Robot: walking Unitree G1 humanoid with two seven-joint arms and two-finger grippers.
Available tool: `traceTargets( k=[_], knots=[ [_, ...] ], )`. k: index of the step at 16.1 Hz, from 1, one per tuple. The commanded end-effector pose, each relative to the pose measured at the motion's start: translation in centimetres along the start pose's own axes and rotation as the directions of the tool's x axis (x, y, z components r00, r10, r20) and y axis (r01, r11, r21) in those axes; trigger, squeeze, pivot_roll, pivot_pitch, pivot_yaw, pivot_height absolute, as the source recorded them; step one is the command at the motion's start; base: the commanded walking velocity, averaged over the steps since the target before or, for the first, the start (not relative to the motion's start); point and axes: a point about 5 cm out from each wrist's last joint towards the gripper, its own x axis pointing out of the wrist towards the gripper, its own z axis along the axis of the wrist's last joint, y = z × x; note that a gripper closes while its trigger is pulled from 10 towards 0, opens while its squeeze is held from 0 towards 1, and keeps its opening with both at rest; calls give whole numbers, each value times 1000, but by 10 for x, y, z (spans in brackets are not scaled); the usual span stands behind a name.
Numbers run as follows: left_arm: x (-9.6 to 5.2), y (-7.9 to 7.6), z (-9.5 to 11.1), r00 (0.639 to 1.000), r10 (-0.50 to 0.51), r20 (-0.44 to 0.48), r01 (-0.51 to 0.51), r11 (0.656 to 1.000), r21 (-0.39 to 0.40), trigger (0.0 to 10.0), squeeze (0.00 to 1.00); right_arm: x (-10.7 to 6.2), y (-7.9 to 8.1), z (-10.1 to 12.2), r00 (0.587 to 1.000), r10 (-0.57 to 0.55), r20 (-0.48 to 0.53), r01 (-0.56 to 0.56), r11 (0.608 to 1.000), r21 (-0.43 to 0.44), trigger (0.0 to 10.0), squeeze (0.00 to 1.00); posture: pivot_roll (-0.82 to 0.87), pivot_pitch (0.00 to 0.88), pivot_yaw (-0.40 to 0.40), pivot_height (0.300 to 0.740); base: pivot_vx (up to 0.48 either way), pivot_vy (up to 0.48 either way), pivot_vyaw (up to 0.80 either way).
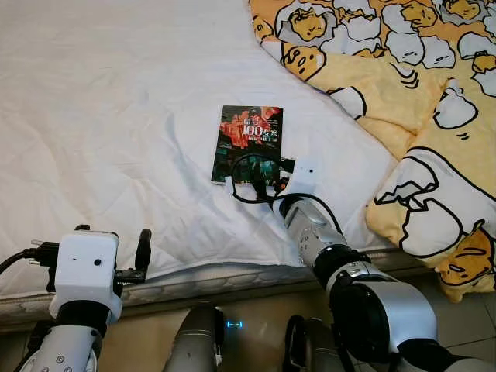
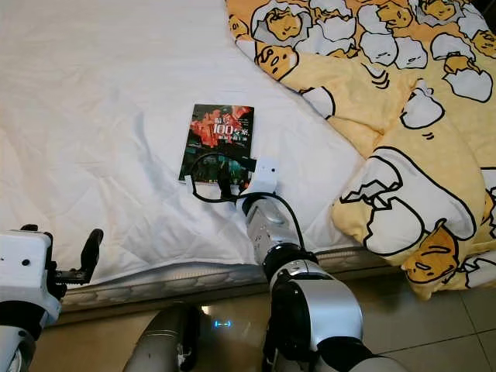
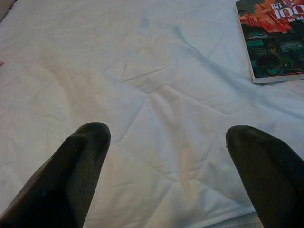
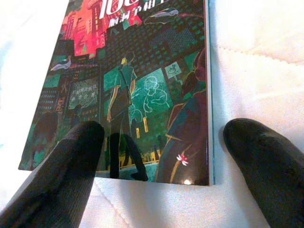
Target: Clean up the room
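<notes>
You are at the pickup step: your right claw [image 4: 156, 161] hovers wide open over the near edge of the book [image 1: 249, 142] lying flat on the bed [image 1: 116, 116], so next lower, straddle that edge and close, while your left claw [image 3: 166, 156] waits open well to the book's left.

A glossy illustrated paperback book [image 1: 249, 142] lies flat on the white quilted mattress [image 1: 116, 116], near its front edge. A yellow cartoon-print duvet [image 1: 411, 101] is heaped to the book's right. The right gripper [image 4: 161, 156] sits at the book's near edge, the left gripper [image 3: 166, 166] well to its left.
</notes>
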Motion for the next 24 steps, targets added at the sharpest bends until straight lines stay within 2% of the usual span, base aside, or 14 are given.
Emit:
traceTargets(
  k=[1, 6, 8, 9, 11, 13, 19, 21, 24],
  knots=[
    [-3, 0, 0, 1000, 1, -9, -1, 1000, 6, 10000, 0, 0, 11, -11, 998, 25, -52, -24, 1000, 15, 10000, 0, 348, 307, -16, 711, 0, 0, 0],
    [-2, 0, 0, 1000, 3, -10, -3, 1000, 8, 10000, 0, 1, 22, -13, 995, 70, -65, -67, 996, 56, 10000, 0, 352, 309, -18, 711, 0, 0, 0],
    [-1, -1, 0, 1000, 3, -9, -2, 1000, 8, 10000, 0, 2, 25, -12, 994, 88, -60, -87, 996, 15, 10000, 0, 350, 311, -20, 711, 0, 0, 0],
    [0, -2, 0, 1000, 2, -8, -2, 1000, 6, 10000, 0, 2, 25, -12, 995, 80, -57, -81, 996, -23, 0, 0, 347, 311, -22, 711, 0, 0, 0],
    [0, -3, 0, 1000, -1, -8, 1, 1000, 4, 10000, 0, 1, 24, -13, 995, 82, -63, -84, 996, -32, 0, 0, 346, 310, -22, 711, 0, 0, 0],
    [1, -4, 0, 1000, -5, -6, 5, 1000, 2, 10000, 0, 1, 25, -15, 993, 97, -71, -97, 995, 3, 0, 0, 341, 308, -23, 711, 0, 0, 0],
    [4, -5, 0, 1000, -13, -3, 13, 1000, 7, 10000, 0, 2, 41, -15, 979, 199, -50, -187, 966, 178, 0, 0, 336, 307, -21, 711, 0, 0, 0],
    [5, -7, -1, 1000, -19, -4, 19, 1000, 9, 10000, 0, 3, 45, -10, 974, 224, -25, -212, 948, 237, 0, 0, 332, 308, -21, 711, 0, 0, 0],
    [8, -7, -1, 1000, -21, -3, 21, 1000, 8, 10000, 0, 6, 54, 2, 964, 265, 20, -261, 930, 257, 0, 0, 325, 303, -21, 711, 0, 0, 0]
  ],
)
